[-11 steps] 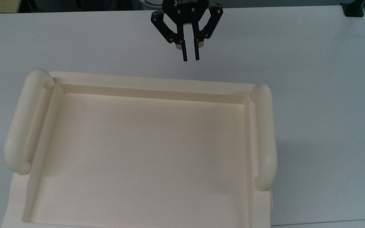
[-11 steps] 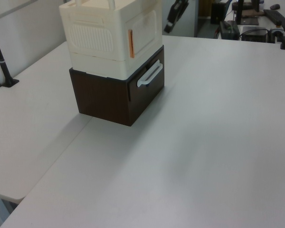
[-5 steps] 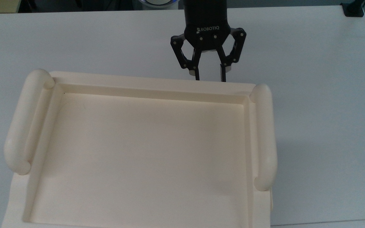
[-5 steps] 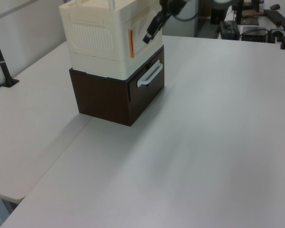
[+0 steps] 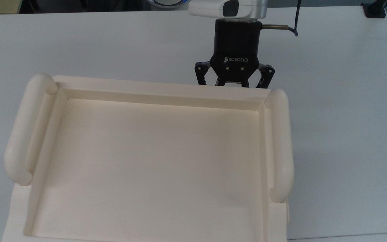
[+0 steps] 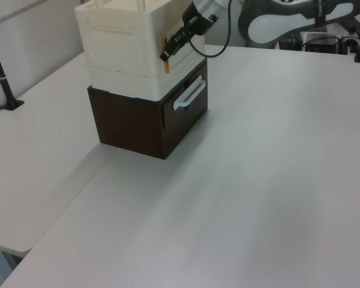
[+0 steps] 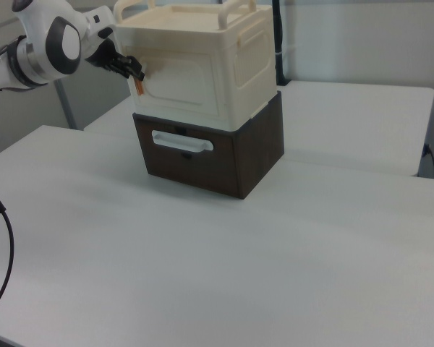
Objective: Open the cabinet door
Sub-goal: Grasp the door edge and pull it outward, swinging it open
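A: Where is the cabinet (image 6: pixel 138 45)?

B: It sits on a dark brown drawer unit (image 6: pixel 147 120) on the white table (image 6: pixel 258 180). In the top view its tray-like top (image 5: pixel 153 161) lies between two rounded rails (image 5: pixel 281 144). The drawer unit carries a white handle (image 6: pixel 189 95) on its front.

A: Where is the door (image 7: pixel 184 83)?

B: On the cabinet's front face, the face above the drawer handle. It lies flush with the cabinet body, closed. An orange strip (image 6: pixel 165 57) runs along its edge at the cabinet's front corner, toward the left view's left.

A: Where is the gripper (image 6: pixel 168 53)?

B: At the door's orange-strip edge. In the left view its tip meets the strip about midway along it. In the right view the gripper (image 7: pixel 134 72) reaches in from the right view's left and ends at the same edge. In the top view the gripper (image 5: pixel 234 82) body stands just behind the cabinet's far rim, near the rail on the top view's right, and the rim hides its fingertips.

A: What is the state of the fingers?

B: They are apart, but I cannot tell whether they clamp the door's edge. The tips are too small in the side views

A: Where is the arm?

B: The white arm (image 7: pixel 43 43) enters from the right view's left, level with the cabinet's upper part
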You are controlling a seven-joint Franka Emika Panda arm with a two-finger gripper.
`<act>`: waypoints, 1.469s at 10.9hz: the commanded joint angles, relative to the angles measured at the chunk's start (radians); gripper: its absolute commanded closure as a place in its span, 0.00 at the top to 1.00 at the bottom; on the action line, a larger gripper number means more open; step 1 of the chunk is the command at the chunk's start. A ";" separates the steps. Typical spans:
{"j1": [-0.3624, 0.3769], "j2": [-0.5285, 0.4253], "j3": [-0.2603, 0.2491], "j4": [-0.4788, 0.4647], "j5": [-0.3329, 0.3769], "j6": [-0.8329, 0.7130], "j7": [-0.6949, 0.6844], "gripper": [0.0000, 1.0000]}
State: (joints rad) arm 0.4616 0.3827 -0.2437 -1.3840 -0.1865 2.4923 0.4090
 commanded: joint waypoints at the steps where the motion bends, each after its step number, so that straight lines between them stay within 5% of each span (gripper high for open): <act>1: 0.003 0.021 -0.009 0.031 -0.071 0.036 0.080 0.47; 2: 0.005 0.021 -0.008 0.031 -0.089 0.036 0.111 0.23; 4: 0.005 0.019 -0.008 0.031 -0.110 0.037 0.155 0.06; 11: 0.009 -0.068 0.003 -0.036 -0.103 -0.012 0.152 0.00; 13: 0.008 -0.093 0.044 -0.052 -0.087 -0.126 0.114 0.00; 16: 0.008 -0.103 0.060 -0.053 0.031 -0.295 0.032 0.00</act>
State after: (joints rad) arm 0.4649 0.3325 -0.2032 -1.3816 -0.2584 2.3182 0.5113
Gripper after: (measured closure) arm 0.863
